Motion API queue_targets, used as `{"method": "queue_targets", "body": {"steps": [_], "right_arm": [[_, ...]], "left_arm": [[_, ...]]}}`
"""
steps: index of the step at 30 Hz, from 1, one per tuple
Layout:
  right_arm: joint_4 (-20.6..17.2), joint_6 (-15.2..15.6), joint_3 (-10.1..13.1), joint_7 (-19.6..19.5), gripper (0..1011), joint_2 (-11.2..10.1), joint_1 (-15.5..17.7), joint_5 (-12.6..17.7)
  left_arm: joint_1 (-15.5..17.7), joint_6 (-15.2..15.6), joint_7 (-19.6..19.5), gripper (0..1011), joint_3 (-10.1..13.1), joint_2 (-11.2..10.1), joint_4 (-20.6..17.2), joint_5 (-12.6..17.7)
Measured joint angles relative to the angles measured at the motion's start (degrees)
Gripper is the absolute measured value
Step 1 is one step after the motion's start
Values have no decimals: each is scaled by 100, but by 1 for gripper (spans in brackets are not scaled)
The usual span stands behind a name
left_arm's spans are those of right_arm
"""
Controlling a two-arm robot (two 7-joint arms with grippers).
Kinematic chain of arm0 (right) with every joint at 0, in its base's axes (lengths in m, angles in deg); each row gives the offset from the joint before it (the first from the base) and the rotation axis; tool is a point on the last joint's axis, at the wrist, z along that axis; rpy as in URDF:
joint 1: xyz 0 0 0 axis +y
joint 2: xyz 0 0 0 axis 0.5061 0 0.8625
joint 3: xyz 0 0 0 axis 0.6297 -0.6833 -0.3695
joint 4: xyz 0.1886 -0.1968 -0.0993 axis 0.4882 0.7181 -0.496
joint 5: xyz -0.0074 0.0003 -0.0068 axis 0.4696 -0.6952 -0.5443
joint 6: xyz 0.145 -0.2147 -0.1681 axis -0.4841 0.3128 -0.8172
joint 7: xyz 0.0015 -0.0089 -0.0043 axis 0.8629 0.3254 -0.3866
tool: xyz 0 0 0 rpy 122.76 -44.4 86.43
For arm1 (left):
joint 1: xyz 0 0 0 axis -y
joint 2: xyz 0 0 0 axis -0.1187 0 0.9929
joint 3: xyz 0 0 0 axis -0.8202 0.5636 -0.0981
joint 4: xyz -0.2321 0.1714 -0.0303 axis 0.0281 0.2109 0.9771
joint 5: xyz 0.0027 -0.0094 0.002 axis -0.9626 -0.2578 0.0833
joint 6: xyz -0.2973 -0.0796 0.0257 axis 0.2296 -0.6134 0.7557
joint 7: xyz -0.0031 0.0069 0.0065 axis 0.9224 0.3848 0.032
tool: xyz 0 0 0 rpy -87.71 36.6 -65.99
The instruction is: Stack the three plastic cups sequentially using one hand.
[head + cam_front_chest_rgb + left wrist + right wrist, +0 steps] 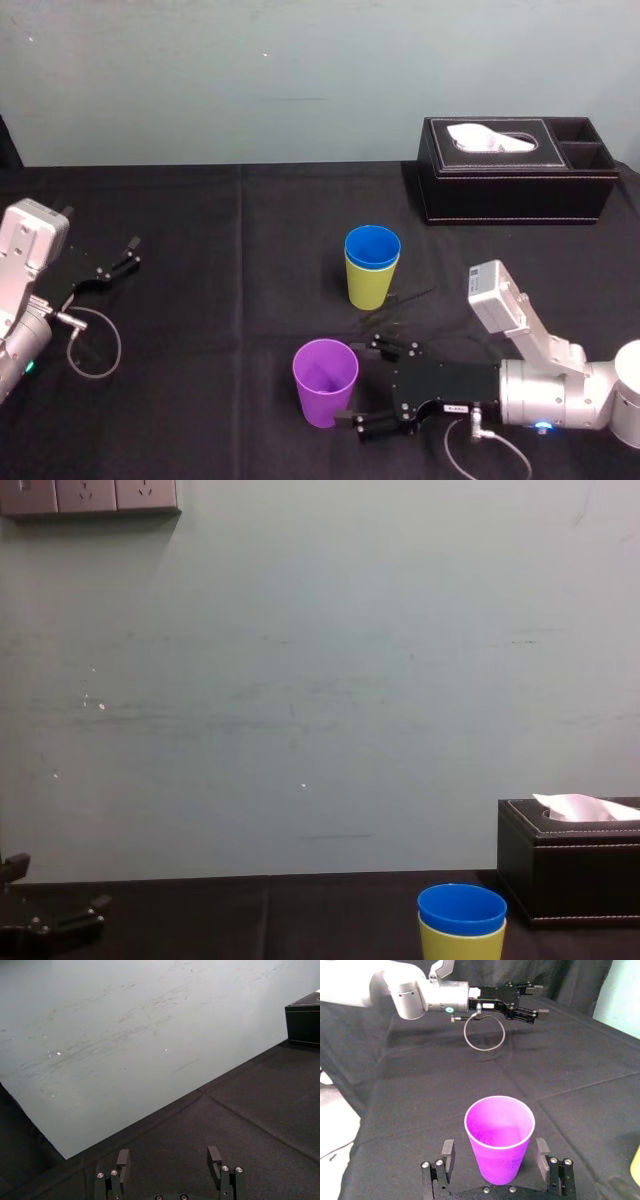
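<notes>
Legible markings: none found.
We record one small white label [458,408] on the black body of the right gripper [366,387], on the side facing away from the purple cup [325,382]; its print is too small for us to read. We can make out no lettering, number or brand on that cup, nor on the black tissue box [515,185] well behind the cup.

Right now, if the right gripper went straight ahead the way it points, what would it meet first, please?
The purple cup: it stands upright just ahead, in line with the gap between the open jaws of the right gripper.
</notes>
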Motion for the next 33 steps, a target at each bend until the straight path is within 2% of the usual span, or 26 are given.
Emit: {"method": "queue_targets", "body": {"steps": [16, 21, 24, 31, 33], "right_arm": [[202, 80, -217, -135, 1003, 294, -238, -176], [200, 79, -213, -135, 1003, 285, -235, -176], [197, 79, -209, -135, 965, 282, -231, -174], [191, 76, -203, -134, 783, 272, -222, -163], [189, 75, -202, -133, 764, 272, -221, -162]], "left_arm": [[0, 0, 0, 1011, 0, 0, 0, 0], [0, 0, 0, 1011, 0, 0, 0, 0], [0, 0, 0, 1011, -1, 0, 0, 0], [0, 0, 0, 1011, 0, 0, 0, 0], [0, 0, 0, 1011, 0, 0, 0, 0]]}}
